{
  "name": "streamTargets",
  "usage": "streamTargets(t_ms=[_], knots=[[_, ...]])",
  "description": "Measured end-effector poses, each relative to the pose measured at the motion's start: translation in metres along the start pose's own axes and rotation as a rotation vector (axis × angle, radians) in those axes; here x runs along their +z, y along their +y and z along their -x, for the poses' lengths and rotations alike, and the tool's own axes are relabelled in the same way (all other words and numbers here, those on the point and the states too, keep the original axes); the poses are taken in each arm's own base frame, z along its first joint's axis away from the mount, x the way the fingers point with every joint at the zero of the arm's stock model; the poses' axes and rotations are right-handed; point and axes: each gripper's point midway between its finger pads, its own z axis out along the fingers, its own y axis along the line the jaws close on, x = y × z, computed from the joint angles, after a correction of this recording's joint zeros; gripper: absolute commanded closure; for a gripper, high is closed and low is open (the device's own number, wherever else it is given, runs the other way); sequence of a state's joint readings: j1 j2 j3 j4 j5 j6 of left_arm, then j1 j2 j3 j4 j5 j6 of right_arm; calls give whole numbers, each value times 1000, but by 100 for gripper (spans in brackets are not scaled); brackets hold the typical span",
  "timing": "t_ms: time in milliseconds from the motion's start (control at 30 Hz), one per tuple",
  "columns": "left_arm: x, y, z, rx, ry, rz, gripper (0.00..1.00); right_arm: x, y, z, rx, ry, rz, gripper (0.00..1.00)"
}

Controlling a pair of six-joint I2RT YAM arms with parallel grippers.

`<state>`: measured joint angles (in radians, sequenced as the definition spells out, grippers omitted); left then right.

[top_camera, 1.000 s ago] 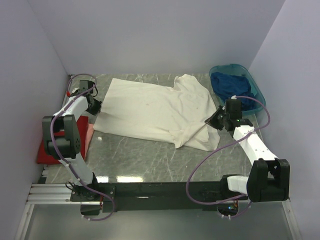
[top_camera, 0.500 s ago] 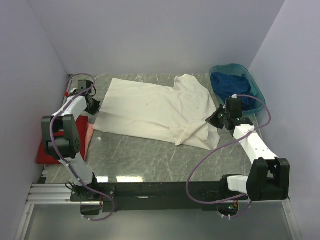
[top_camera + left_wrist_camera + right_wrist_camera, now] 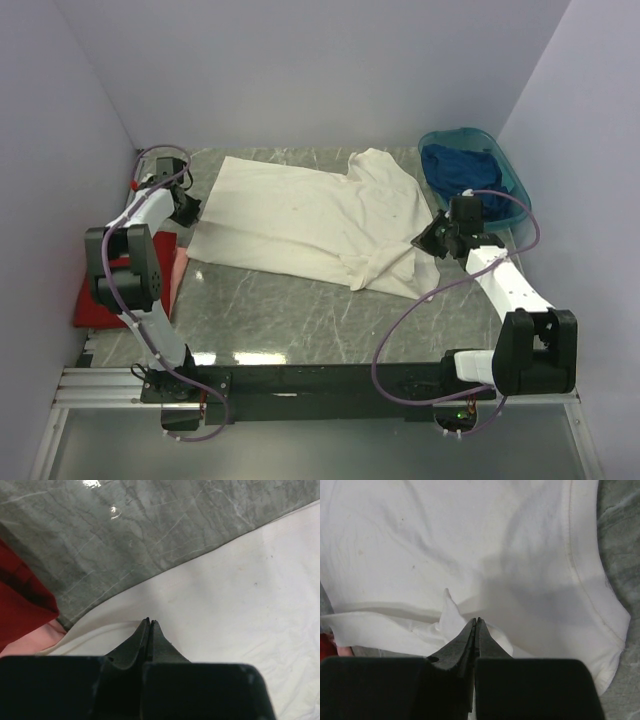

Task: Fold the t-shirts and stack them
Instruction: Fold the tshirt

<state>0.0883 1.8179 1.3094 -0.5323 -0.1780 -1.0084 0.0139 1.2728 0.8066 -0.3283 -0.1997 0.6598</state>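
Three t-shirts in view. Cream-white t-shirt (image 3: 300,220) lies spread across the middle of the grey marble table (image 3: 300,325), mostly flat. One part is humped up at its 1 o'clock corner, and a bunched, wrinkled flap sits at its 4 o'clock corner. Dark blue t-shirt (image 3: 455,165) sits crumpled inside the teal basin (image 3: 518,192) at 2 o'clock on the table, near the cream shirt's humped corner.

Red t-shirt (image 3: 85,305) is at 8 o'clock, by the table's left edge, partly behind the left arm. A pale pink strip (image 3: 178,265) shows between it and the cream shirt; can't tell what it is.

Left gripper (image 3: 190,210) is at the cream shirt's 9 o'clock edge with its fingers pressed together. In the wrist view the hem lifts up to the tips, so it is clamped on that edge.

Right gripper (image 3: 425,243) is at the shirt's 3 o'clock side, just beside the bunched flap. Its fingers are also tight together, with a small peak of white cloth puckered up right at the tips, pinching a fold of the cream shirt. Faint specks show on the cream fabric in the right wrist view.
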Motion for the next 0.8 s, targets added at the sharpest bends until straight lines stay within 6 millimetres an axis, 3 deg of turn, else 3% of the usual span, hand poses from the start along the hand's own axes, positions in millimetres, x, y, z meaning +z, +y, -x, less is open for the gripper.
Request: streamTargets(t_ms=[700,767,800], knots=[[20,-3,-7,34,38,12,98,31,-17,9,29,40,-65,100],[21,-3,-6,42,36,11,91,36,-16,13,23,44,-68,83],[21,-4,-6,48,35,8,80,39,-15,15,17,45,-69,76]])
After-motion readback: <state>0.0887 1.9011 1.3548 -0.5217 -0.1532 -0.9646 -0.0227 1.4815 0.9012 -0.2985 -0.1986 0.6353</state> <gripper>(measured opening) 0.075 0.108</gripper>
